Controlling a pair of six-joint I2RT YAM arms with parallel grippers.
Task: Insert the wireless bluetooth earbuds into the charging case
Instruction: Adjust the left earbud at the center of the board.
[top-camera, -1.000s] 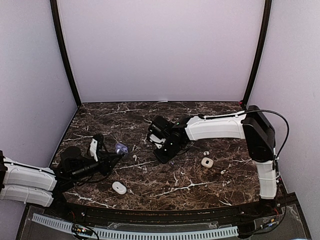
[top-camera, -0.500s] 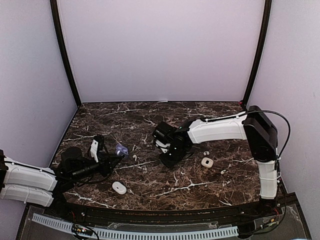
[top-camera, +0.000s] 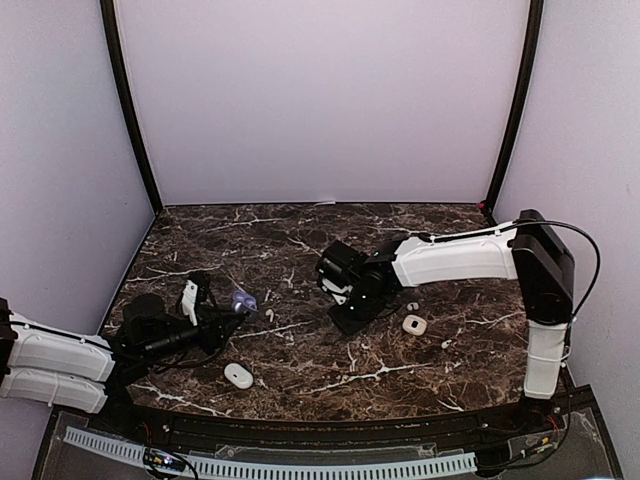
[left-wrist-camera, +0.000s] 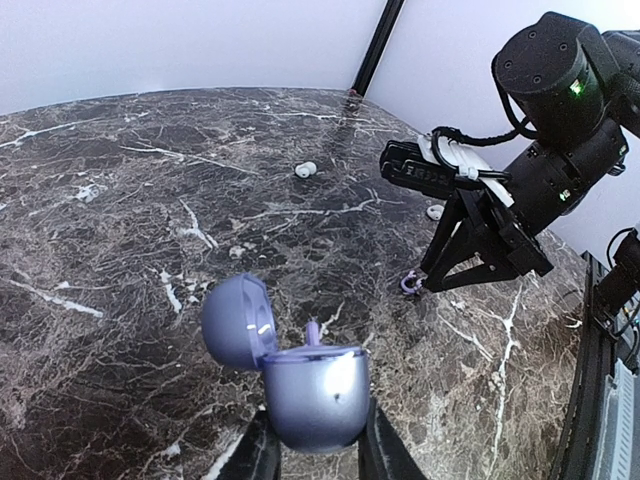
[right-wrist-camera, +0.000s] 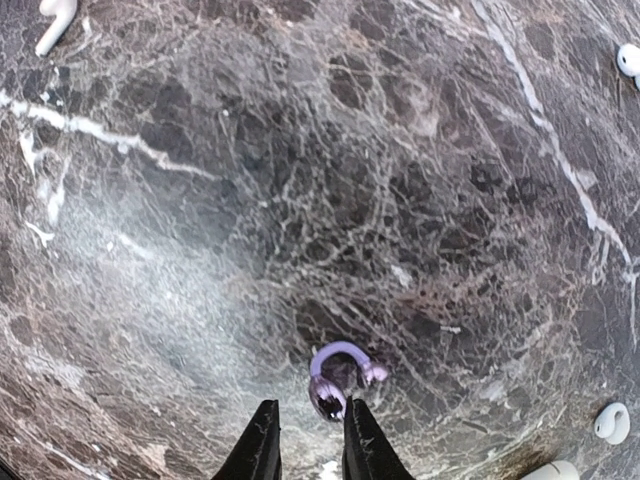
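While several white earbuds (right-wrist-camera: 52, 20) lie scattered on the marble surface (top-camera: 300, 230) and two white cases (top-camera: 238, 375) rest in its front half, one white bud (top-camera: 268, 313) lies just beside the lavender charging case (left-wrist-camera: 315, 395), between both claws. The left claw (left-wrist-camera: 318, 440), by the left edge, is clenched on this case; its lid is open. The right claw (right-wrist-camera: 308, 420), mid-surface, hovers open over a small lavender earbud (right-wrist-camera: 338, 375) with curved loop.
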